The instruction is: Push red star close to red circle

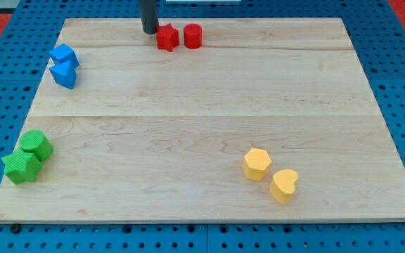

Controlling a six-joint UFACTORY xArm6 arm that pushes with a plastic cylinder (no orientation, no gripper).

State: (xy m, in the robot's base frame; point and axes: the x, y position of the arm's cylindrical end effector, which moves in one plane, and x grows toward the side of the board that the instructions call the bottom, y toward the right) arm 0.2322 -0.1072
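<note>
Now red star [166, 37], chunky, beside red circle [193, 35]

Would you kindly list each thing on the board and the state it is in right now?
my tip: at the red star's left side, at the view's top.
red star: just left of the red circle, narrow gap.
red circle: upright, near top edge.
blue blocks: touching pair, left edge.
green blocks: touching pair, lower left.
yellow hexagon: beside the yellow heart, lower right.

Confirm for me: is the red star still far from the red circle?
No: the red star sits right beside the red circle, with my tip at the star's left.
</note>
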